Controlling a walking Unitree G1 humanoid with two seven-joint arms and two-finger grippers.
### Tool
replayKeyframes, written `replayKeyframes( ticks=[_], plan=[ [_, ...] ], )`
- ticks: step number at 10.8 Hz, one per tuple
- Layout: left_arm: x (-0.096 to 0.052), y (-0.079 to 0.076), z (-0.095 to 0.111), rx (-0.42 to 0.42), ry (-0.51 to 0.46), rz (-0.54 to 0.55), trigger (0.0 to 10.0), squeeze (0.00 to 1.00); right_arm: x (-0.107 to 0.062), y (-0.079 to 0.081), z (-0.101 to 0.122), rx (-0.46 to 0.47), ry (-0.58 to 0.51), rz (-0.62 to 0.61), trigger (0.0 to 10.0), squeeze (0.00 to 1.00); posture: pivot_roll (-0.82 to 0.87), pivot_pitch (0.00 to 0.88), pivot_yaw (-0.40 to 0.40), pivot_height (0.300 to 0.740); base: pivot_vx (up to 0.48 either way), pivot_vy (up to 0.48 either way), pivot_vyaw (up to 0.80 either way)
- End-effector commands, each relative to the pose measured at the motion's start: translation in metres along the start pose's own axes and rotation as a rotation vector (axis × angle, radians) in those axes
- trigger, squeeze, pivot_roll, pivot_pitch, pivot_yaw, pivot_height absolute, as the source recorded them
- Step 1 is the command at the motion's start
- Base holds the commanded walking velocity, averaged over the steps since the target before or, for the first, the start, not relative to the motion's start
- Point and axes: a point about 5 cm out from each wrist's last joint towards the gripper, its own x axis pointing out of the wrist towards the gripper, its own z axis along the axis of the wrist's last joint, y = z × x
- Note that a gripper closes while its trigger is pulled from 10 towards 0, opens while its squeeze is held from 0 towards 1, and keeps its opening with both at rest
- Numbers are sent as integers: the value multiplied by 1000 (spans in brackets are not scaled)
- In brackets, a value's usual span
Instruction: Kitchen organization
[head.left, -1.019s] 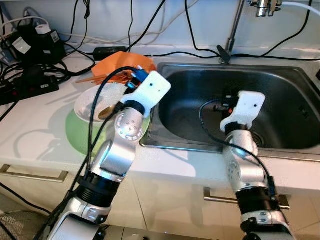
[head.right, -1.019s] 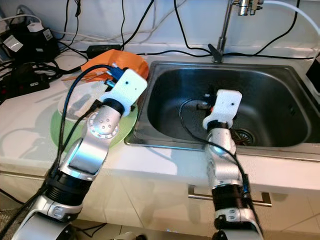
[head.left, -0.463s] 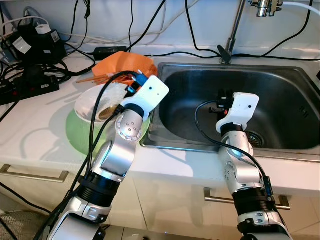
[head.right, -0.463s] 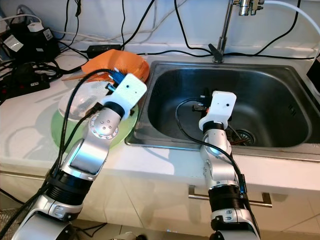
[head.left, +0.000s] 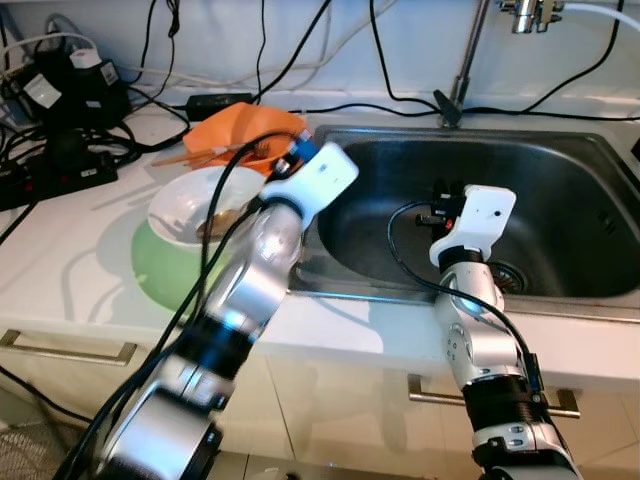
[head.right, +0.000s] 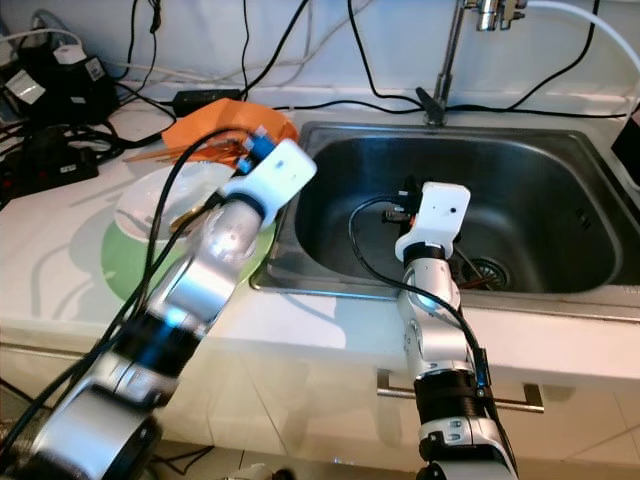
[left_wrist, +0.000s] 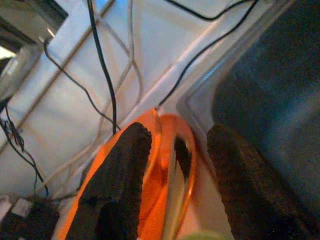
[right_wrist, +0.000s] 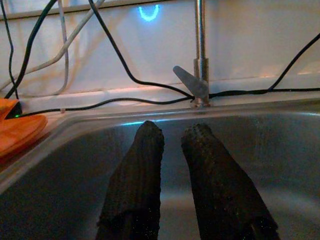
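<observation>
Left of sink: white bowl (head.left: 205, 205) stacked on green plate (head.left: 160, 275), orange plate (left_wrist: 172, 190) behind, beside basin edge. Left gripper (left_wrist: 172, 165) hovering over orange plate, fingers spread, empty, apparently lining up a pick. Right gripper (right_wrist: 172, 145) parked inside sink (head.left: 560, 190), fingers slightly parted, holding nothing.
</observation>
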Motion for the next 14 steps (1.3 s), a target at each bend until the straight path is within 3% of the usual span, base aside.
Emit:
replayKeyframes(
  ticks=[1,4,5,7,8,9,10,11,12,14],
  plan=[
    [5,4,3,27,-2,20,10000,0,2,4,5,0,-9,7,10000,0,37,0,75,740,0,0,0],
    [16,17,0,72,42,65,10000,0,3,2,5,0,-9,-1,10000,0,34,0,77,740,0,0,0],
    [16,19,-4,84,63,73,8941,0,2,2,5,1,-7,-1,10000,0,39,0,73,740,0,0,0],
    [15,23,-10,86,80,77,4902,0,3,3,5,0,-6,5,10000,0,47,0,67,740,0,0,0],
    [14,23,-11,54,85,69,4000,0,4,3,6,0,-8,6,10000,0,47,0,66,740,0,0,0],
    [12,20,-10,19,81,46,0,0,4,3,6,-1,-8,5,10000,0,47,0,65,740,0,0,0],
    [10,17,-10,15,80,34,0,0,4,3,6,-2,-7,5,10000,0,45,0,66,740,0,0,0],
    [5,9,-11,1,79,4,5647,0,3,3,5,-4,-5,8,10000,0,41,0,71,740,0,0,0],
    [0,3,-12,-5,80,-23,10000,0,3,4,5,-4,-5,9,10000,0,42,0,74,740,0,0,0],
    [-6,-4,-18,-9,98,-50,10000,0,4,5,4,-2,-5,13,10000,0,45,0,75,740,0,0,0]
  ],
)
